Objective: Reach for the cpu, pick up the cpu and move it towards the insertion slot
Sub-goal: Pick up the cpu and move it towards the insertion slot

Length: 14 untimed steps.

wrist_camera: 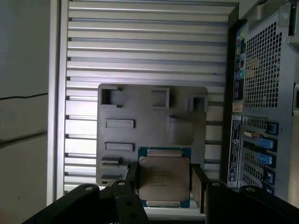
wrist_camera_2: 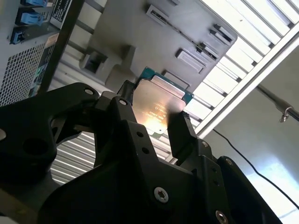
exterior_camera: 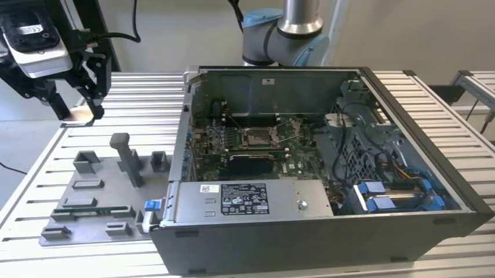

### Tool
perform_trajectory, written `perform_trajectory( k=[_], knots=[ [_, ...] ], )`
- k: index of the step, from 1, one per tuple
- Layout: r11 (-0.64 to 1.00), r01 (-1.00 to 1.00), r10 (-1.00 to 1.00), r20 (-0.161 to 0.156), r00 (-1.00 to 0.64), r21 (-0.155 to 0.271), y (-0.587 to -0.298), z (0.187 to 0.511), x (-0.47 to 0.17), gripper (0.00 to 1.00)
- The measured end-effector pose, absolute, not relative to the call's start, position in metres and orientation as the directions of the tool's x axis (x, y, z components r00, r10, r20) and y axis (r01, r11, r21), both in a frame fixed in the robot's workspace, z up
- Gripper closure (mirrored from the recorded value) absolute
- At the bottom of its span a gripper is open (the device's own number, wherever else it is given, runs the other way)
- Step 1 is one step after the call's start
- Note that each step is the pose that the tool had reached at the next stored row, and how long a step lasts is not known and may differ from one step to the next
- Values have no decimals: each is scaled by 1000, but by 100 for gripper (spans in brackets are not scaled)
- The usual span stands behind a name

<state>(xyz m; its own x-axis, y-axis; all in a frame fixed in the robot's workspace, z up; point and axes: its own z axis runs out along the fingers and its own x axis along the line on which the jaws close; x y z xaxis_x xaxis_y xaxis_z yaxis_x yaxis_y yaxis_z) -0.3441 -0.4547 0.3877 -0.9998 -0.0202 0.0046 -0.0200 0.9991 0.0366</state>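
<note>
The cpu (wrist_camera: 164, 176), a thin square chip with a pale metal face and a green rim, sits between the black fingers of my gripper (wrist_camera: 165, 181). The gripper is shut on it. In the second wrist view the cpu (wrist_camera_2: 157, 103) is clamped on two opposite edges by the gripper (wrist_camera_2: 153, 114). In the exterior view the gripper (exterior_camera: 77, 113) hangs at the far left, high above the table and left of the computer case. The insertion slot (exterior_camera: 255, 136), a silver-framed socket with a wire lever, lies on the motherboard inside the open case, well to the exterior view's right of the gripper.
A grey fixture plate (exterior_camera: 93, 197) with raised holders and an upright post (exterior_camera: 127, 159) lies on the slatted table below the gripper, with a green memory stick (exterior_camera: 89, 212) on it. The open computer case (exterior_camera: 325, 231) has tall walls. A black block (exterior_camera: 247, 164) sits beside the slot.
</note>
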Motion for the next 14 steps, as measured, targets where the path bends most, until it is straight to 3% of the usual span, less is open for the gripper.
perform_trajectory(
  k=[14],
  knots=[
    [999, -20, -20, 5, -1000, 36, -455, 388, -332, 100]
  ],
)
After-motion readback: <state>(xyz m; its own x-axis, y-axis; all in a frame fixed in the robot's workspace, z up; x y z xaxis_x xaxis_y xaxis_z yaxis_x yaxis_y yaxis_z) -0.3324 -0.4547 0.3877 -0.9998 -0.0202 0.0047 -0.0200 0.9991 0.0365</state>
